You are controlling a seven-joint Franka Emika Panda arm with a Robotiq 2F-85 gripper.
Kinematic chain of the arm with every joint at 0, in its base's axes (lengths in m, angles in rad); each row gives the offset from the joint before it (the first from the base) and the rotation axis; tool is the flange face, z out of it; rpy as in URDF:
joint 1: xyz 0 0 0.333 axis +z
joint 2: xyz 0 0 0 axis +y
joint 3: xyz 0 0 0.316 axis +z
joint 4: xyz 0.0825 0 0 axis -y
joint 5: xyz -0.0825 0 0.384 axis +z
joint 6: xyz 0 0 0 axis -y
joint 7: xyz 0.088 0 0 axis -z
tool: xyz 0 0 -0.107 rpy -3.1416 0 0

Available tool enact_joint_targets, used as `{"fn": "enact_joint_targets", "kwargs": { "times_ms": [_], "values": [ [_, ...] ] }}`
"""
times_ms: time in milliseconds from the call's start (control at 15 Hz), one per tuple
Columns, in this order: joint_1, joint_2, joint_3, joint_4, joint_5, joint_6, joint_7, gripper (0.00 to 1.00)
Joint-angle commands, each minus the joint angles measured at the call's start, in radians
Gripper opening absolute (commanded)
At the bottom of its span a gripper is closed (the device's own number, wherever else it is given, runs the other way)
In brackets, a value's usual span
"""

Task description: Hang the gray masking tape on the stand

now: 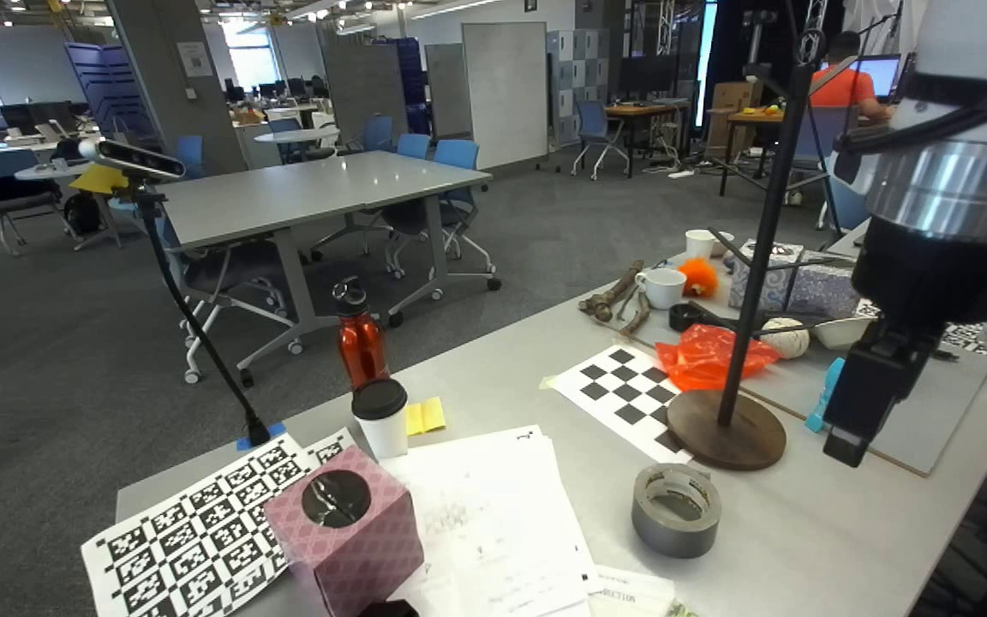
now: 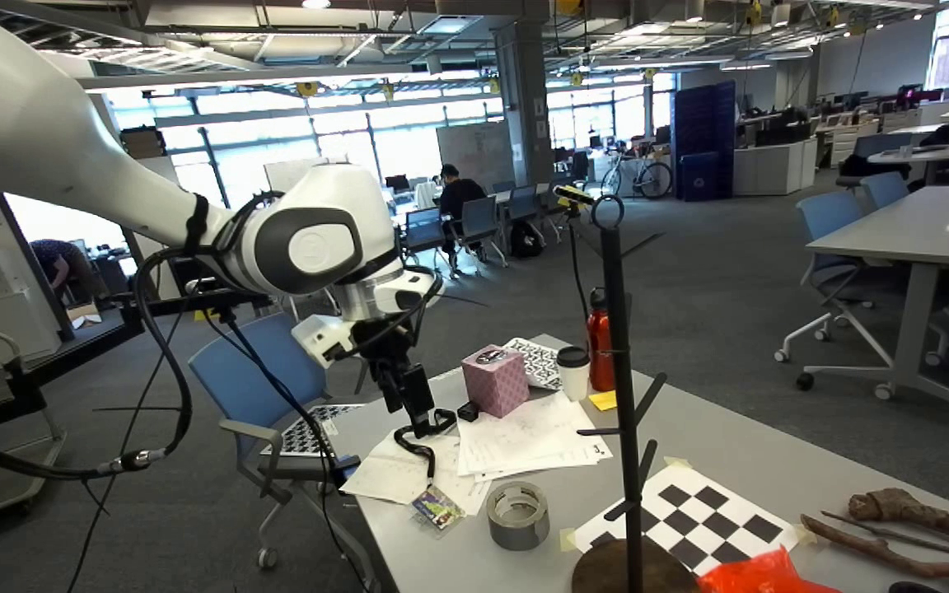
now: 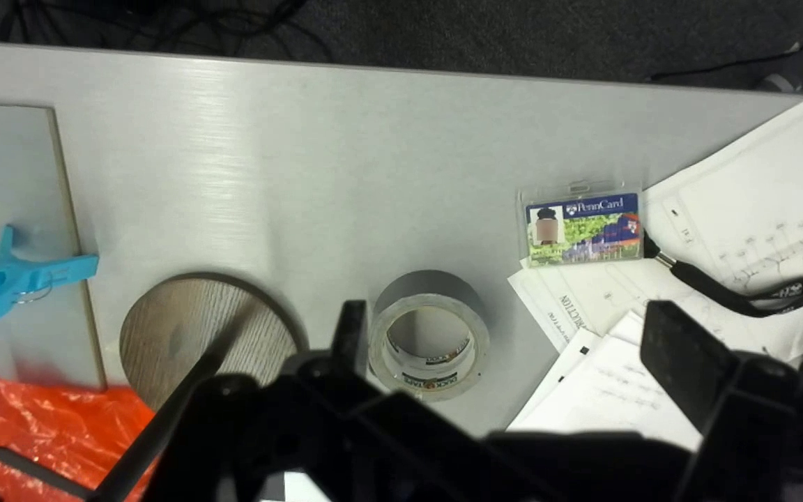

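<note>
The roll of gray tape (image 1: 672, 533) lies flat on the table (image 1: 828, 523), beside but not touching the stand (image 1: 756, 283); above the table, the gripper (image 3: 509, 331) holds nothing, its fingers (image 3: 684, 362) spread wide.

Windows (image 2: 277, 128) glare white in an exterior view. In the wrist view pale streaks of reflected light lie on the table (image 3: 213, 153); the floor (image 3: 499, 35) is nearly black.
</note>
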State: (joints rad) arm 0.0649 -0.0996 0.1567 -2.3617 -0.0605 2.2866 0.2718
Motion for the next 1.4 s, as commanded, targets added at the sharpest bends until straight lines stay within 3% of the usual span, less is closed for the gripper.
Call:
{"fn": "enact_joint_targets", "kwargs": {
  "times_ms": [0, 267, 333, 800, 1333],
  "values": [
    [-0.002, 0.110, -0.016, 0.024, -0.044, 0.121, 0.116, 1.00],
    [0.002, 0.224, -0.063, 0.052, -0.112, 0.198, 0.227, 1.00],
    [0.014, 0.162, -0.059, 0.011, -0.076, 0.172, 0.176, 1.00],
    [0.016, 0.232, -0.083, 0.046, -0.079, 0.202, 0.195, 1.00],
    [0.030, 0.432, -0.174, 0.099, -0.069, 0.454, 0.308, 1.00]
  ]
}}
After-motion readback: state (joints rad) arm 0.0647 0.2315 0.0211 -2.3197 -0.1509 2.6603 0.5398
